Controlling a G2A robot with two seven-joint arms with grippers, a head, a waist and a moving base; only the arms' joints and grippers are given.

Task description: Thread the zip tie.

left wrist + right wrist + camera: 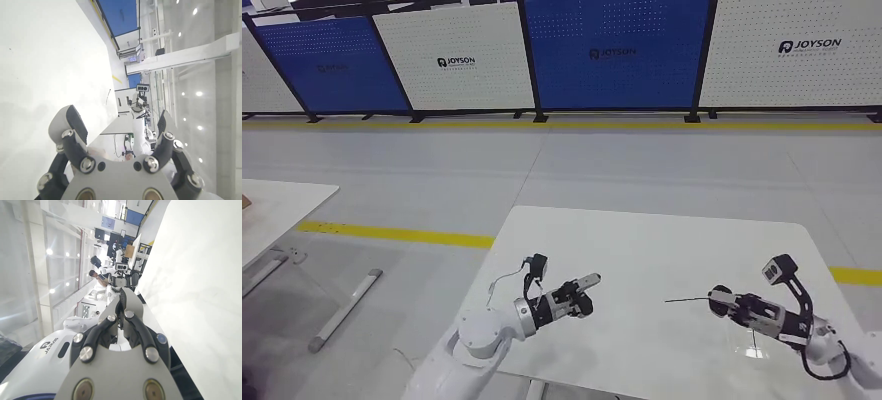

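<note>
Here the right gripper clenches the zip tie, which points toward the released left gripper.

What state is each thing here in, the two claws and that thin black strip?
left gripper: open, holding nothing.
right gripper: shut on the zip tie.
zip tie: straight, not looped, held at one end, free end pointing toward the left gripper.

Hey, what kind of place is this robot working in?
Probably a robotics lab or test hall. Blue and white pegboard partitions fence off the bay, a yellow floor line runs past the white table, and equipment benches stand farther off.
</note>
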